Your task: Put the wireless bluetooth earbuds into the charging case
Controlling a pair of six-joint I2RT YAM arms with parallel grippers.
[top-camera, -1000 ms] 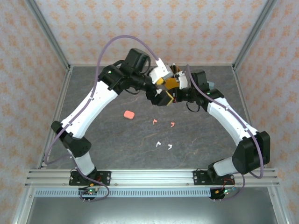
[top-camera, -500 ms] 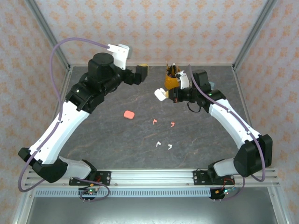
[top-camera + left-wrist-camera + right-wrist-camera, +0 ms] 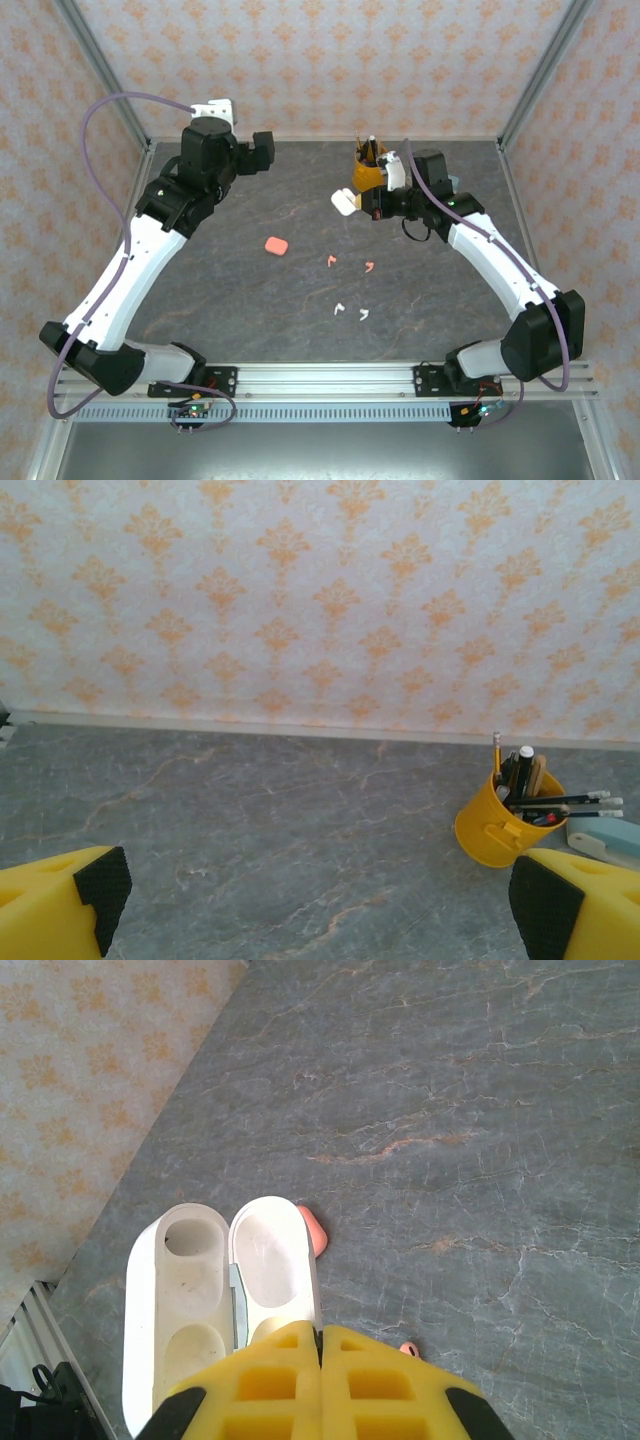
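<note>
Right gripper is clenched on the lid rim of an open white case. It holds the case above the table toward the far edge, just beside a yellow pencil cup. Left gripper is released, jaws wide apart, raised over the far left corner. Two pink earbuds lie mid-table. Two white earbuds lie closer to the near edge. A closed pink case sits left of the pink pair, apart from them.
</note>
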